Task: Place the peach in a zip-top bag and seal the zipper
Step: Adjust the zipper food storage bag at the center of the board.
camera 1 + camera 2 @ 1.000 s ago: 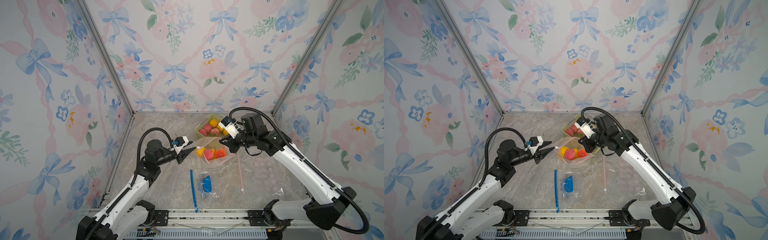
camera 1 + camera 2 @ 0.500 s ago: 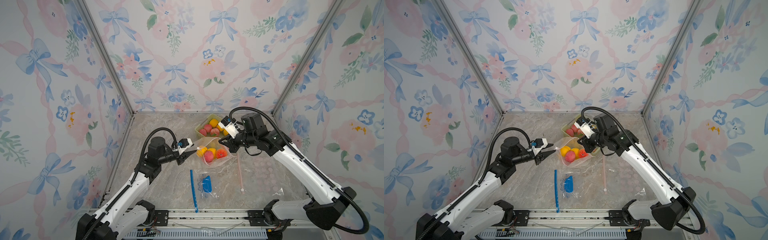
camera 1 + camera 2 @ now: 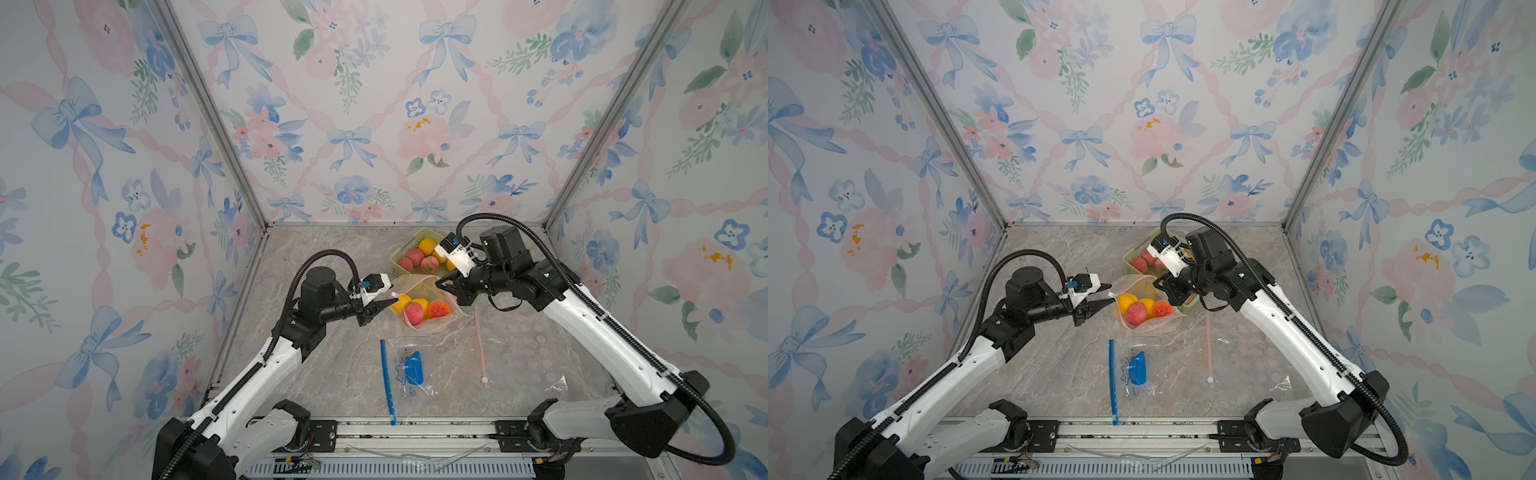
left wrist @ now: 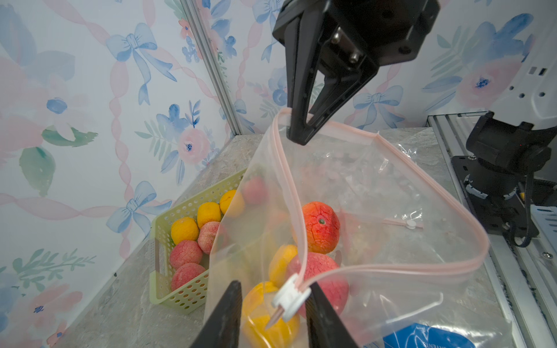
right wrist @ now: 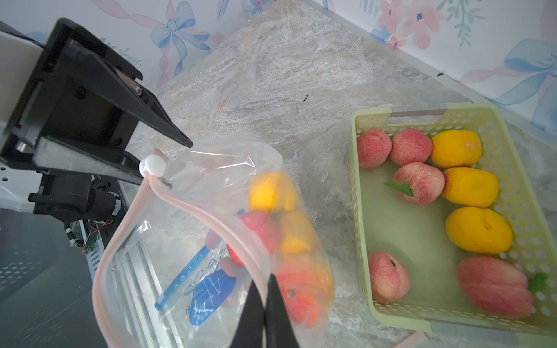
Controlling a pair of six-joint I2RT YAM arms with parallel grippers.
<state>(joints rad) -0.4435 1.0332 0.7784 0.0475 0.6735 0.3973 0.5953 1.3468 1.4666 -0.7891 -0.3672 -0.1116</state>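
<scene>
In both top views the zip-top bag (image 3: 422, 291) is held up at its mouth between the arms over the marble-look table (image 3: 332, 365). A pink peach (image 3: 414, 312) is already inside among yellow and orange fruit. The right gripper (image 3: 441, 286) is clamped on the rim, and the left gripper (image 3: 386, 306) sits at the opposite corner. The left wrist view shows thin, clear, floppy film with a stiffer pink zipper track (image 4: 391, 268) and a small hard white slider (image 4: 291, 296) — the one firm place to take hold. The left jaws stand apart on either side of it, gripping nothing. The load looks light but enough to sag the film, so I judge the pinched rim could slip under an abrupt pull. In the right wrist view the right fingers (image 5: 253, 316) are pressed together on the track. The peach's skin looks matte and pebbled there, and more peaches lie in the perforated green basket (image 5: 358, 211) just beside the bag.
</scene>
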